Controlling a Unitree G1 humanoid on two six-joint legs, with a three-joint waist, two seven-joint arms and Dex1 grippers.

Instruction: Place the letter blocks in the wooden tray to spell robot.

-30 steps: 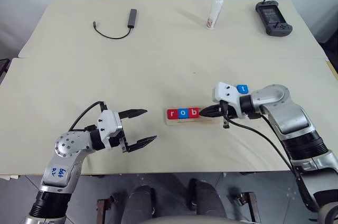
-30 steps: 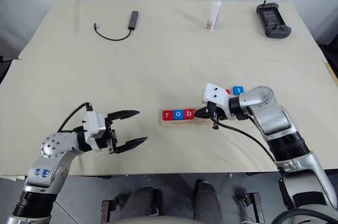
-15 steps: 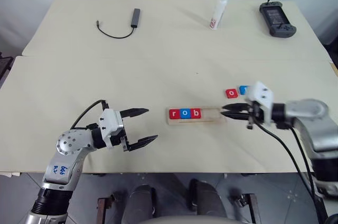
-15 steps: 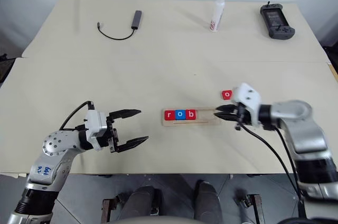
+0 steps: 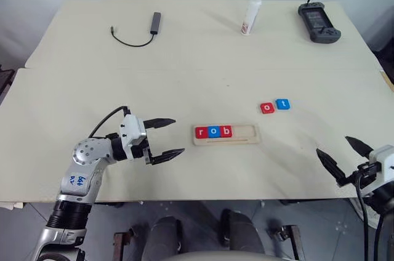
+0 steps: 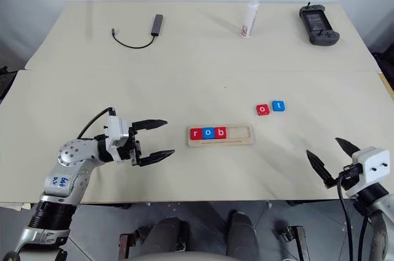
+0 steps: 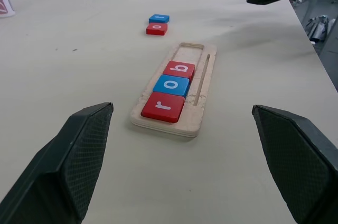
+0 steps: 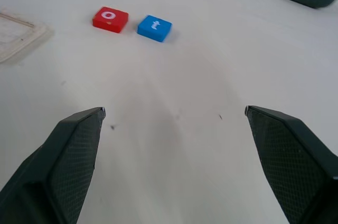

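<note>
The wooden tray [image 5: 246, 133] lies mid-table, lengthwise from left to right. Three letter blocks fill its left part: a red r [image 5: 201, 132], a blue o [image 5: 213, 131] and a red b [image 5: 226, 131]. The tray's right part is bare. Two more blocks lie loose on the table beyond the tray's right end: a red o [image 5: 266, 108] and a blue t [image 5: 282, 104], side by side. My left gripper [image 5: 178, 136] is open just left of the tray, pointing at it. Over the table's near right edge my right gripper [image 5: 332, 144] stands open and empty.
Along the far side of the table lie a grey hub with a black cable [image 5: 154, 22], a white bottle [image 5: 250, 15] and a black handheld controller [image 5: 317, 21]. A seam crosses the table from left to right behind the blocks.
My right gripper has drawn back from the tray to the near right edge and opened, uncovering the two loose blocks. My left gripper has edged a little toward the tray.
</note>
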